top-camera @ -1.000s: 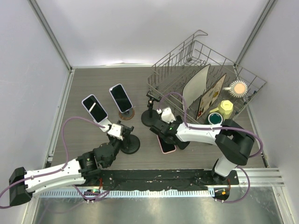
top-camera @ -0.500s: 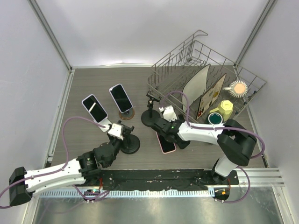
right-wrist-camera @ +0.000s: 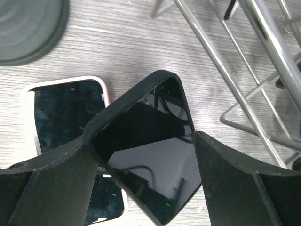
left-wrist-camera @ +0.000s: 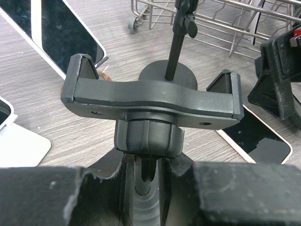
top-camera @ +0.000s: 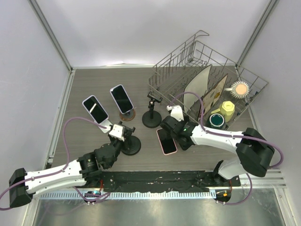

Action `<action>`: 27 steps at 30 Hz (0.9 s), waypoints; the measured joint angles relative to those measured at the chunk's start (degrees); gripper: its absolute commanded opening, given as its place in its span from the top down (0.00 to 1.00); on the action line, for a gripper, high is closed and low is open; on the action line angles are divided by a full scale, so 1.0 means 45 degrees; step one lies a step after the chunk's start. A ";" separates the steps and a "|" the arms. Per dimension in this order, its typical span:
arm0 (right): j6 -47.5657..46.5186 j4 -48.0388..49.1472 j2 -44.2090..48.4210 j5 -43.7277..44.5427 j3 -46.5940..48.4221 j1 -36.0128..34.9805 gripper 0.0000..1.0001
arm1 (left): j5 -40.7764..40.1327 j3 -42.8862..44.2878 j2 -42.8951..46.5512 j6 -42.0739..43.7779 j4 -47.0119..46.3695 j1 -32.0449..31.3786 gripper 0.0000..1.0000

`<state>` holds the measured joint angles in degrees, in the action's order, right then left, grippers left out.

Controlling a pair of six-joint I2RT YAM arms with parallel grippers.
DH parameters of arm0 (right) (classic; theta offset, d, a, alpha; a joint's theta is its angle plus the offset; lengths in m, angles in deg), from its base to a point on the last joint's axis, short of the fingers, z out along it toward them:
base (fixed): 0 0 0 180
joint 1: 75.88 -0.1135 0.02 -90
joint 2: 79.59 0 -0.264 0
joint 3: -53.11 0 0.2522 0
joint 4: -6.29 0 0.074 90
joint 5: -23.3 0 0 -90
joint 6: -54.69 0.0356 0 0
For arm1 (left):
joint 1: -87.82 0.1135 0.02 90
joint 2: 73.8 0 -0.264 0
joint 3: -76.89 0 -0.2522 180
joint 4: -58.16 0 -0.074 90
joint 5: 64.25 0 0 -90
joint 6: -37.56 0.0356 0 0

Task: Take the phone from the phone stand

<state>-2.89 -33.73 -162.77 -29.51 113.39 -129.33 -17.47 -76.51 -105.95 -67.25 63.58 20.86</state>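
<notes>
Phone (top-camera: 167,141) lying flat, just beside spread right gripper (top-camera: 165,125), left gripper (left-wrist-camera: 142,176) pinching stand (left-wrist-camera: 150,101)

Cannot see the foot of the phone stand (left-wrist-camera: 150,101) from the left wrist. Cannot see all of the phone (left-wrist-camera: 256,139) on the table (left-wrist-camera: 80,141) there, one end tucked behind the stand. From the right wrist, cannot tell what the shiny black thing (right-wrist-camera: 150,160) is. Only a cut-off slice of a round base (right-wrist-camera: 26,28).
</notes>
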 measured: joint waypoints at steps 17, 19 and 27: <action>0.0010 0.0554 -0.0330 -0.0053 -0.0097 0.0432 0.19 | 0.0233 0.0146 -0.0170 -0.0039 0.0039 0.0005 1.00; 0.0010 0.0544 -0.0330 -0.0010 -0.0097 0.0432 0.19 | 0.0233 0.0151 -0.0170 -0.0039 0.0044 0.0005 1.00; -0.0442 0.1093 -0.0049 -0.0777 -0.0432 0.0515 0.19 | 0.0321 0.0262 -0.0321 -0.0044 0.0102 0.0005 1.00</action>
<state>-4.88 -28.81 -162.99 -33.01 111.45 -127.02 -16.03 -75.33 -107.39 -67.44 64.04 20.88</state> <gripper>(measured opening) 0.809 0.220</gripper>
